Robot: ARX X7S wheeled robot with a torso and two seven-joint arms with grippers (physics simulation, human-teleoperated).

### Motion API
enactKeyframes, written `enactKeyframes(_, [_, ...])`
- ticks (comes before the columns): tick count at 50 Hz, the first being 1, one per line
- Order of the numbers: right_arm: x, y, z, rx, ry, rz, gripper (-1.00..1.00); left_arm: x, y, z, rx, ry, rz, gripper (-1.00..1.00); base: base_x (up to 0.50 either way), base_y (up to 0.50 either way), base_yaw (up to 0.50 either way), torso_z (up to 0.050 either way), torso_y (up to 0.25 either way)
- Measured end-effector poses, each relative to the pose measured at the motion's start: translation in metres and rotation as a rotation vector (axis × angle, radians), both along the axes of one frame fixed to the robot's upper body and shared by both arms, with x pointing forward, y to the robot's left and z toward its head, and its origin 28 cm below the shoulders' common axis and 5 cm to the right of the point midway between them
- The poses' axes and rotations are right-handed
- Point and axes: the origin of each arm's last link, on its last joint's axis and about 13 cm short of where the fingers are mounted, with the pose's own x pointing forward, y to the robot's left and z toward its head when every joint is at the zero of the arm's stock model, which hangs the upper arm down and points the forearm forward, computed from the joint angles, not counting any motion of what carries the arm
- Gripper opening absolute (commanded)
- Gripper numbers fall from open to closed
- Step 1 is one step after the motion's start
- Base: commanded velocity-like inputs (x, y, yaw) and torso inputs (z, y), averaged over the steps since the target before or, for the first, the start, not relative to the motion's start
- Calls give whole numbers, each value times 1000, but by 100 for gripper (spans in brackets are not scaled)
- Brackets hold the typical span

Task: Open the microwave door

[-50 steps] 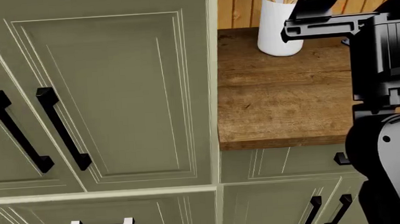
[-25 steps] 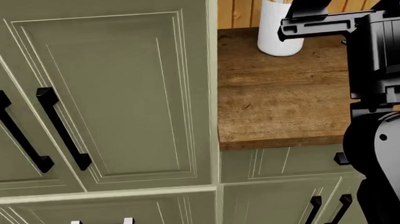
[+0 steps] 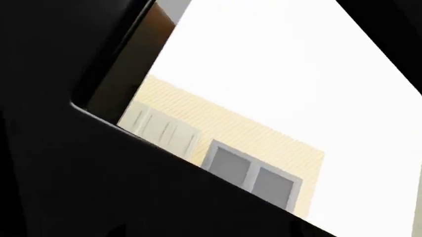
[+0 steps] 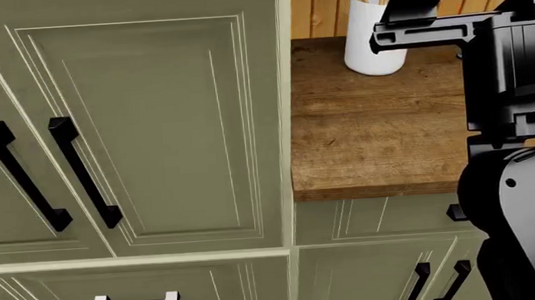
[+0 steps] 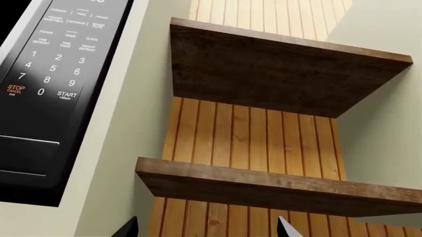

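In the right wrist view the microwave's black control panel (image 5: 56, 74) with its number keypad, STOP and START keys sits set into a pale green cabinet. The door is out of view beyond the panel. My right gripper (image 5: 206, 229) is open; only its two dark fingertips (image 5: 128, 229) show, wide apart, with wooden wall boards between them and the panel off to one side. In the head view the right arm (image 4: 511, 107) rises at the right, past the top edge. The left wrist view is mostly black and shows no jaws.
A tall green cabinet with black bar handles (image 4: 83, 172) fills the left of the head view. A wooden counter (image 4: 378, 143) holds a white utensil holder (image 4: 372, 35). Two dark wooden shelves (image 5: 277, 54) (image 5: 264, 185) jut from the wall beside the microwave.
In the head view the right arm has crept slightly up and to the left. Nothing else has moved.
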Motion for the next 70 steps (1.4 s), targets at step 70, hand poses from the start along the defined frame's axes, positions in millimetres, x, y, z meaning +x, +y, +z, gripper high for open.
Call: enactKeyframes(70, [2,2,3,-4,5,-15,100,-172,129,16,-243,460,644,100,0,0,0,0,0])
